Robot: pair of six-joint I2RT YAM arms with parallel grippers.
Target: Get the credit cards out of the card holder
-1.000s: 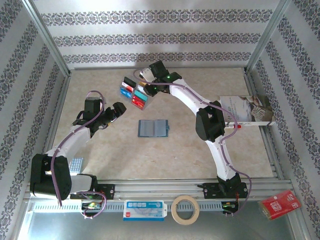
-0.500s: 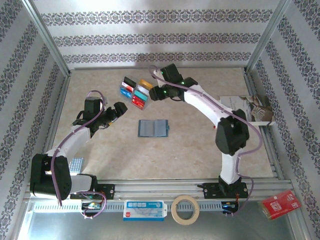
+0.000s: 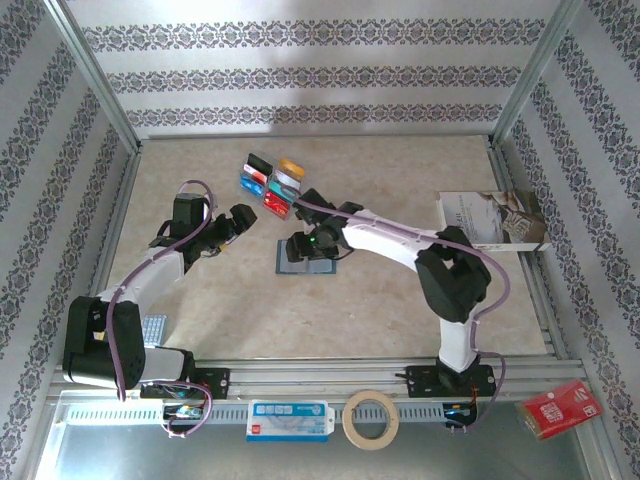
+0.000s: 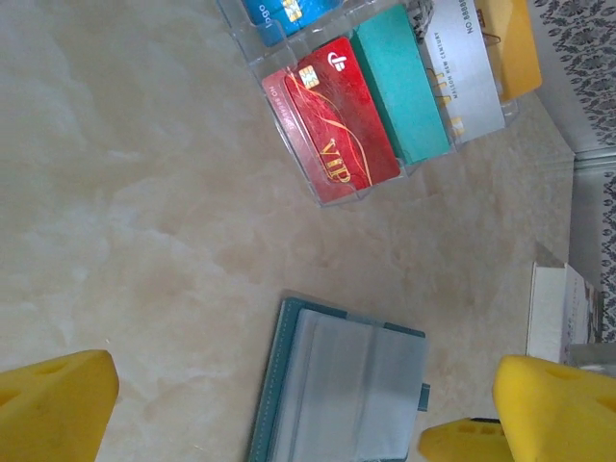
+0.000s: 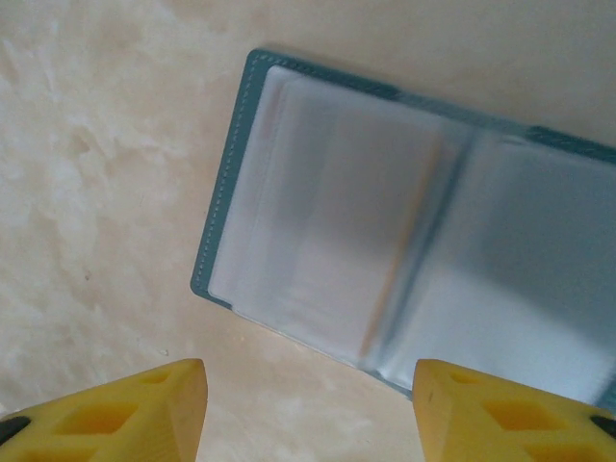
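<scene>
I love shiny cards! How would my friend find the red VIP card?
On the beige table, towards the far side, a clear rack holds coloured cards. The red VIP card sits at the rack's end closest to the open blue card holder, beside a teal card. Gold swirls and gold VIP lettering set it apart.

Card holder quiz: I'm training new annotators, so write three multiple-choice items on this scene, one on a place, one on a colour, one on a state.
1. Where is the card holder?
A. On the table, by the right tool
B. On a shelf
C. In a drawer

2. What colour is the VIP card?
A. Black
B. Red
C. Purple

3. The card holder is
A. folded shut
B. standing on edge
C. lying open

Answers:
1 A, the top view shows it flat on the table at that tool.
2 B, the left wrist view shows gold VIP print on red.
3 C, both inner pages show.
</scene>
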